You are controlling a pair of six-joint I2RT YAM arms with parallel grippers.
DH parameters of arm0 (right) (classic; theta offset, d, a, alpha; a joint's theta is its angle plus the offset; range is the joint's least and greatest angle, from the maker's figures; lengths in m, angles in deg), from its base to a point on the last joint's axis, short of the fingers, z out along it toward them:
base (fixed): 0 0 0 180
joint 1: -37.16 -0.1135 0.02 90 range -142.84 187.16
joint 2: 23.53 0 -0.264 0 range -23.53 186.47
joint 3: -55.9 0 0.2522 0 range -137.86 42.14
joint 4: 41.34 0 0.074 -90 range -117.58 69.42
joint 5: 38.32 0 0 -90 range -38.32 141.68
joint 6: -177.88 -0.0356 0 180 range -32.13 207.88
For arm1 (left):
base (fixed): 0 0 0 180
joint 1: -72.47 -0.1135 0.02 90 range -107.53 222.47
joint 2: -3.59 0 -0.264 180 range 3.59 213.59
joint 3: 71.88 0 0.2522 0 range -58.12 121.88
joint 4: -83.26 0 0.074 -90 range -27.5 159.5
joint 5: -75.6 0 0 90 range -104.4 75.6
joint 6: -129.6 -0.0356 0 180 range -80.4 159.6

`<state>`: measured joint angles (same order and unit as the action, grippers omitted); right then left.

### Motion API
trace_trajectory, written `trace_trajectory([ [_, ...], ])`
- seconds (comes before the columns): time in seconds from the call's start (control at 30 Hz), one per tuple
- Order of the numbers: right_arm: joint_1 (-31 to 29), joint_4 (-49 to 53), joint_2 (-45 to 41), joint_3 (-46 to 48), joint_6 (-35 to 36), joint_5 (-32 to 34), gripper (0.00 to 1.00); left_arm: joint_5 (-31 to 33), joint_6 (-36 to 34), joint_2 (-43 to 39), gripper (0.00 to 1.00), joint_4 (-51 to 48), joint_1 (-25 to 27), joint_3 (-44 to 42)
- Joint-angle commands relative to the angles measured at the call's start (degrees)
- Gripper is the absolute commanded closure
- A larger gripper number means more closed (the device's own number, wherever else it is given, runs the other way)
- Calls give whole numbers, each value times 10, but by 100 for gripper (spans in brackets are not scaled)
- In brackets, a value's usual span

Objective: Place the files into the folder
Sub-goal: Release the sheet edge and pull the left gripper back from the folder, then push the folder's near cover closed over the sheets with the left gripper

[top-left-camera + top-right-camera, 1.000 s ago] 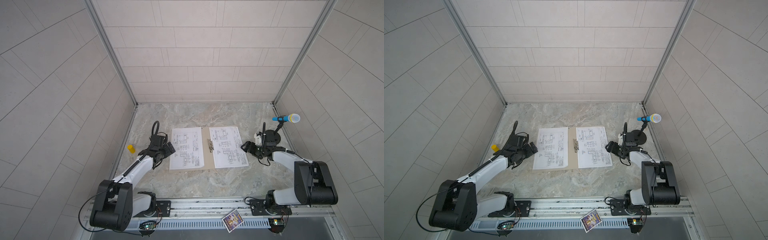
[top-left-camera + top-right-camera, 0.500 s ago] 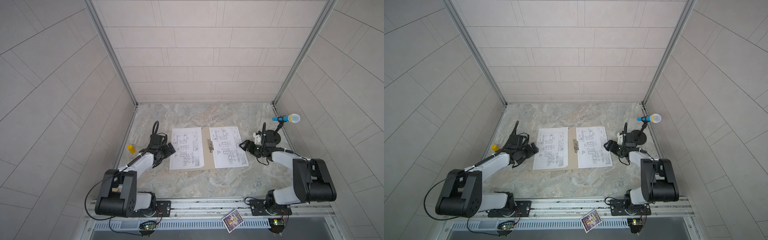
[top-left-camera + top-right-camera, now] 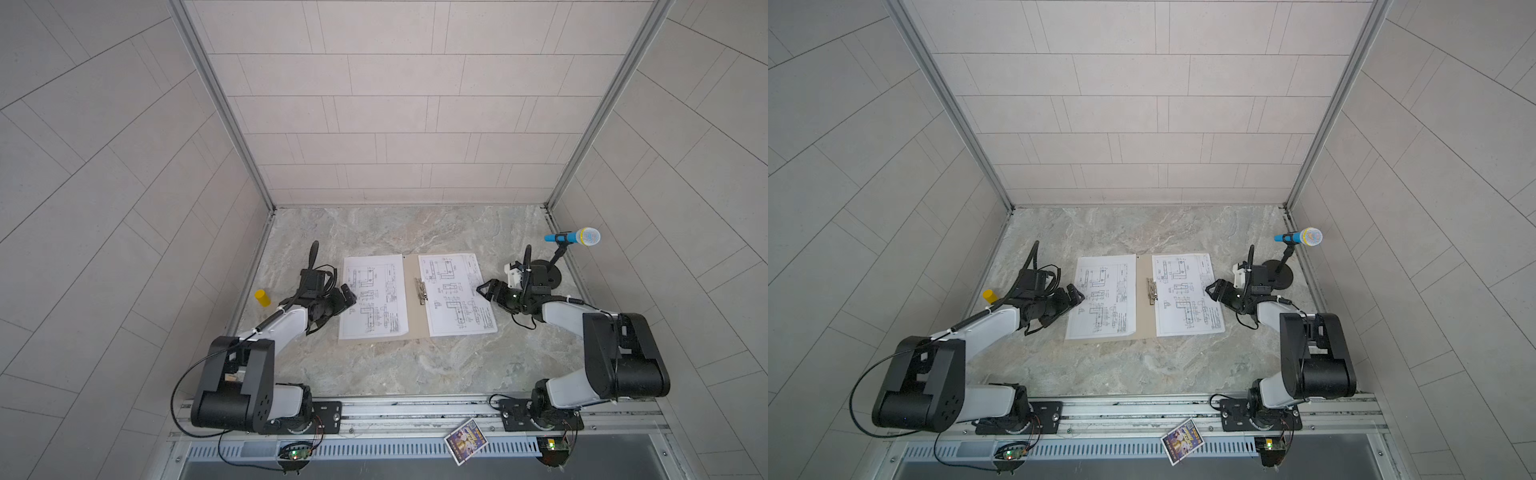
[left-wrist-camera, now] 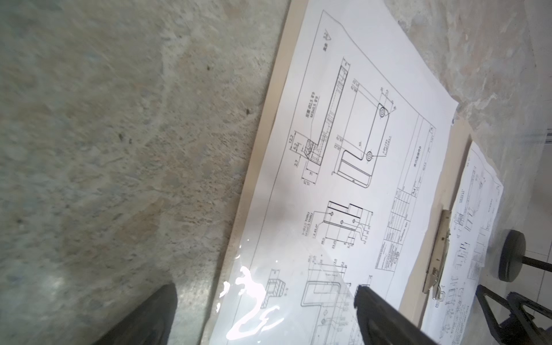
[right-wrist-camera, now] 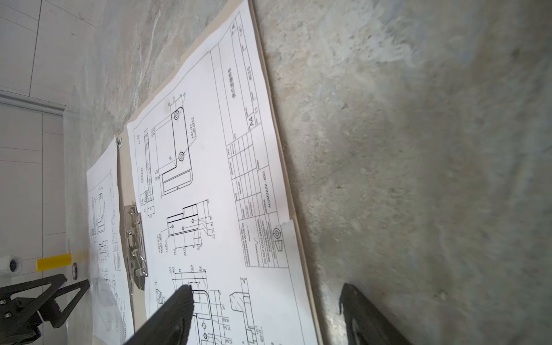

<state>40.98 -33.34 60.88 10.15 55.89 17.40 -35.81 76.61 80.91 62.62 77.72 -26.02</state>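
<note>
The tan folder [image 3: 410,318] [image 3: 1144,322] lies open and flat mid-table, with a metal clip [image 3: 421,291] at its spine. One of the files, a white sheet of line drawings [image 3: 372,297] [image 4: 358,149], lies on its left half. Another sheet [image 3: 455,295] [image 5: 209,149] lies on the right half. My left gripper [image 3: 351,295] [image 4: 264,288] is open and low at the left sheet's outer edge, one finger over the paper and one over the table. My right gripper [image 3: 484,289] [image 5: 265,288] is open and straddles the right sheet's outer edge the same way. Neither holds anything.
A yellow cylinder [image 3: 262,298] stands near the left wall. A blue toy microphone [image 3: 573,237] on a black round-based stand [image 3: 549,276] is just behind my right arm. A colourful picture card [image 3: 465,441] rests on the front rail. Tiled walls close three sides.
My right gripper has crept slightly towards the right sheet and its jaws have narrowed a little. The left arm's elbow has drawn in while its gripper stayed at the sheet's edge.
</note>
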Motion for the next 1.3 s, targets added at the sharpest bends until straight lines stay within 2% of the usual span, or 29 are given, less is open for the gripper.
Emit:
trace_trajectory([
  [0.0,0,48,21,24,-10,0,22,-27,-3,5,0,-3,-2,-14],
  [0.87,0,65,22,26,-4,-8,25,-128,42,-65,0,60,-2,-12],
  [1.27,0,67,25,27,-4,-14,25,-170,109,-116,0,123,-1,-9],
])
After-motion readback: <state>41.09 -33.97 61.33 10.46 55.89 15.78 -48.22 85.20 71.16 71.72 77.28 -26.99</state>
